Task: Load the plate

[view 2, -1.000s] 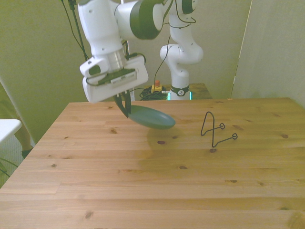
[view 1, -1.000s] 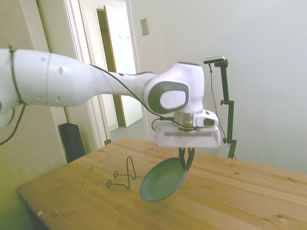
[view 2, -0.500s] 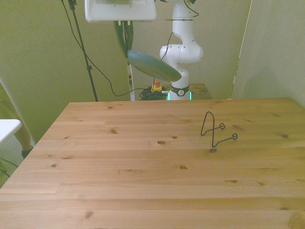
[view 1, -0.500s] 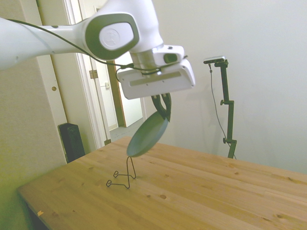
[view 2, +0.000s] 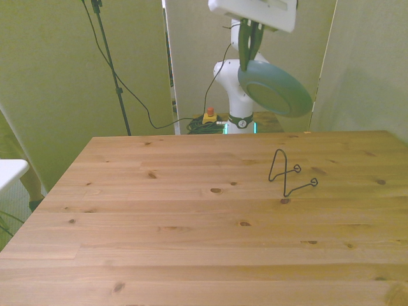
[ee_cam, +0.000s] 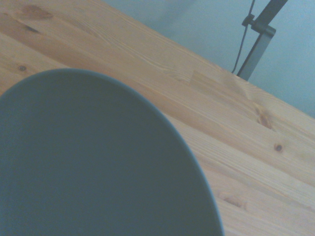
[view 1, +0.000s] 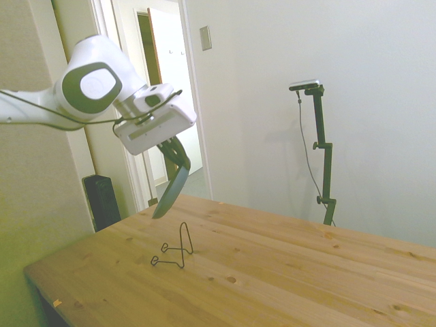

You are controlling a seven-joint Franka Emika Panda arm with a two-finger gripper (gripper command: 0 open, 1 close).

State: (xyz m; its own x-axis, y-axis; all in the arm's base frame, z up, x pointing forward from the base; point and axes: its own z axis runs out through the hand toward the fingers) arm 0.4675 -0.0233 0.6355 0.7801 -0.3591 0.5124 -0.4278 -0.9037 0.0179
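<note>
Above the wooden surface (view 2: pixel 191 217): plate (view 2: pixel 275 88) swung over wire stand (view 2: pixel 287 175), clamped in pincer (view 2: pixel 247 48), ready for lowering.

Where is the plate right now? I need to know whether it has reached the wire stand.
The dark-green plate hangs in the air, pinched at its rim by the end effector, above the wire stand at the front view's right, not touching it.

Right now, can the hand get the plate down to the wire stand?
Probably yes. The hand holds the plate by its rim, up in the air near the wire stand, and only bare table lies around the stand.
</note>
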